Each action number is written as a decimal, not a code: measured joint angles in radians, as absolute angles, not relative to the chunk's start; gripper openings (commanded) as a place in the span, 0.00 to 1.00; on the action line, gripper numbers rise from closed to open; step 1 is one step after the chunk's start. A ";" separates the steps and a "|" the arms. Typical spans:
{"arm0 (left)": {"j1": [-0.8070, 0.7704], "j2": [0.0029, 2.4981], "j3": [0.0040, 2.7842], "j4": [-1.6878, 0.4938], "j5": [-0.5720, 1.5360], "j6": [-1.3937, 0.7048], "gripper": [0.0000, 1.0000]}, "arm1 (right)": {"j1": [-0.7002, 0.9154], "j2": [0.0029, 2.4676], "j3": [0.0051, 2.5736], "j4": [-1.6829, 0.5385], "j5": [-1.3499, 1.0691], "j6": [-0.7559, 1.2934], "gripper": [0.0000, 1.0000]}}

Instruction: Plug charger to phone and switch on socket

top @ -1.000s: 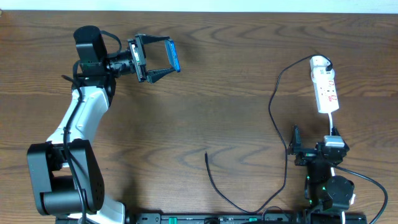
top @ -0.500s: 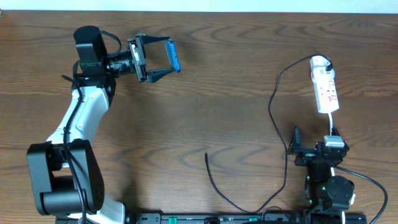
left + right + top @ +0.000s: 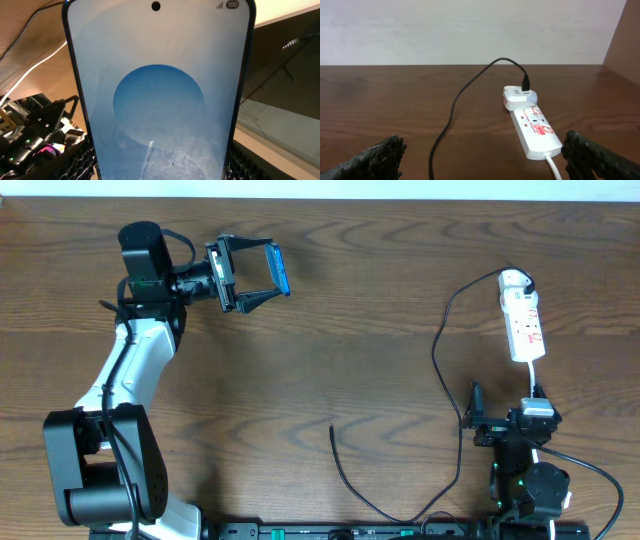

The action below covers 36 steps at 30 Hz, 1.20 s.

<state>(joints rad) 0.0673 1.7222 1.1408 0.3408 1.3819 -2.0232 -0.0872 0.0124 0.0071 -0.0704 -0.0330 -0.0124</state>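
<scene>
The left hand is clenched on a slim smartphone with a dark frame and a bright blue screen, holding it off the brown wooden table at the far left. Seen from overhead, the phone is edge-on, with one finger against each of its opposite edges. In the left wrist view the lit screen fills the picture, showing a darker blue circle on a pale ground.

The right hand is released, its fingers spread wide, and it sits low at the near right of the table. It faces a narrow white power strip with red markings.

A long thin black charger cable is plugged into a white adapter at the strip's far end. It curves down the table, loops near the front edge, and ends loose on the bare wood, well apart from the phone.

The phone looks rigid, smooth and fragile, so the firm hold across its edges seems right. Its charging port cannot be made out.

The cable looks light and limp and would likely sag or swing if lifted mid-length. Taking hold just behind the small end plug would probably give the steadiest aim.
</scene>
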 measured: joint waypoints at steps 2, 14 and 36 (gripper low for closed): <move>0.067 1.722 1.141 0.341 1.382 -2.023 0.07 | -0.087 0.012 0.007 -0.070 -0.033 -0.012 0.99; 0.067 1.722 1.141 0.341 1.382 -2.023 0.07 | -0.087 0.012 0.007 -0.070 -0.033 -0.012 0.99; 0.067 1.722 1.139 0.328 1.201 -1.916 0.07 | -0.087 0.012 0.007 -0.070 -0.033 -0.012 0.99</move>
